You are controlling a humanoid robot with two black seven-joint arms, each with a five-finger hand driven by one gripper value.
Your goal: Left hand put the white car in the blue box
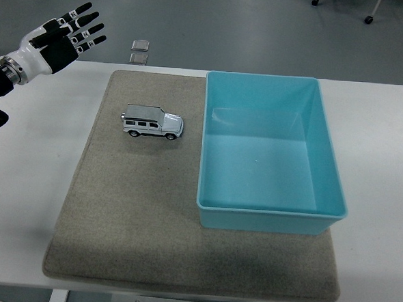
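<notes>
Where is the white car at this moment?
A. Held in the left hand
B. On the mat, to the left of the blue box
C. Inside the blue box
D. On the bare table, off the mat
B: the white car stands on the mat beside the empty blue box, while the left hand is open and apart from it.

- The toy car (152, 123) is white and silvery, with dark windows and black wheels.
- The box (270, 203) is light blue all over, inside and outside.
- The mat (135, 222) is a speckled grey-brown, like sand.
- The table (28, 181) is plain white.
- The left hand (63, 38) is white on the back, with black fingers that have small white marks.
- The floor (229, 29) is grey.
</notes>
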